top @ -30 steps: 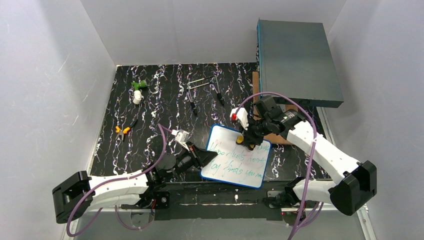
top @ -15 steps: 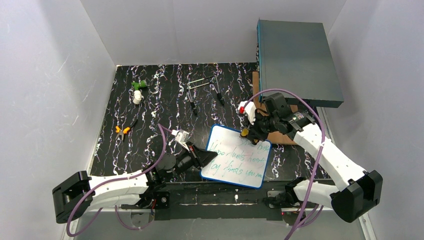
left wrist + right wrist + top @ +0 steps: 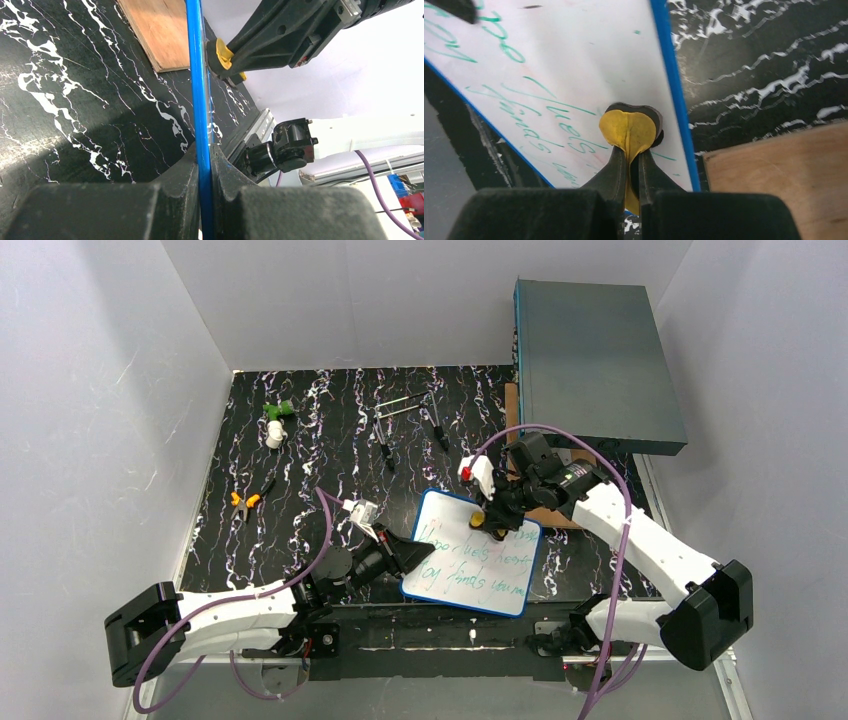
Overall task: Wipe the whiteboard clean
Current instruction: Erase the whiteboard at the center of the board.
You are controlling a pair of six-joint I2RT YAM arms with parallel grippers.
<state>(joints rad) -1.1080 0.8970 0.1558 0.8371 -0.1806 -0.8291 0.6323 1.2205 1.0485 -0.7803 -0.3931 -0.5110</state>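
Green handwriting point(image 3: 478, 560) fills most of the whiteboard point(image 3: 441, 508), near-middle on the table point(image 3: 300, 455) (only its far strip looks wiped); my left gripper point(image 3: 202, 152) clamps its left edge, my right gripper point(image 3: 629, 152) pinches the yellow eraser point(image 3: 628, 127) against it.

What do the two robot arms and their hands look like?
The left arm and right arm both have white shells and chunky black joints. A purple cable loops along each. The left hand and right hand are black, with two tapered fingers. A small white block with a red spot sits by the right wrist.
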